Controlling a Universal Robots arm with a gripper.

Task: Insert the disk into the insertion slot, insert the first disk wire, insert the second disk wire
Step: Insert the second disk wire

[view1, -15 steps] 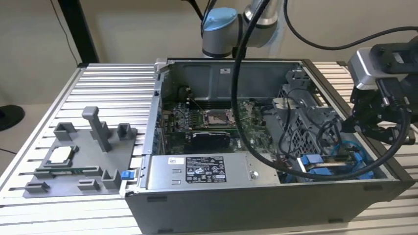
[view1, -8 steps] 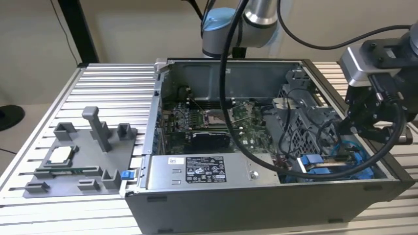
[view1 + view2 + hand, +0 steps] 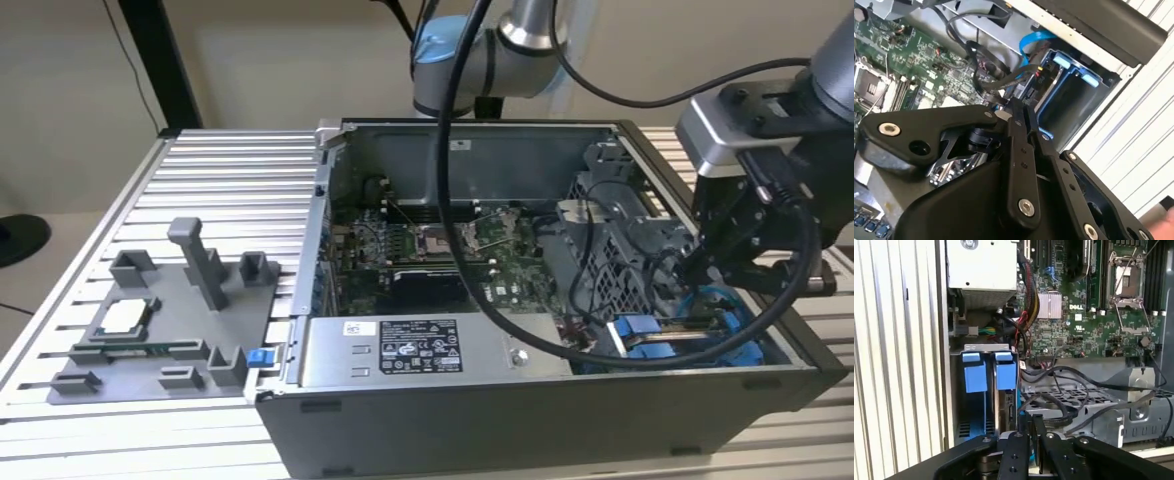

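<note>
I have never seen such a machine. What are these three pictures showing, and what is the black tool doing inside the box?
This is a robot arm working on an open grey metal computer case that stands on a ribbed aluminium table. The exterior view looks at the whole scene from off the arm. Both wrist views come from cameras riding on the arm, so the black gripper fills their foreground. The gripper is down by the blue plastic drive frames in the case's corner bay, among black cables, with its fingers close together. The green motherboard lies in the case. A grey plastic parts fixture sits on the table beside the case.
</note>
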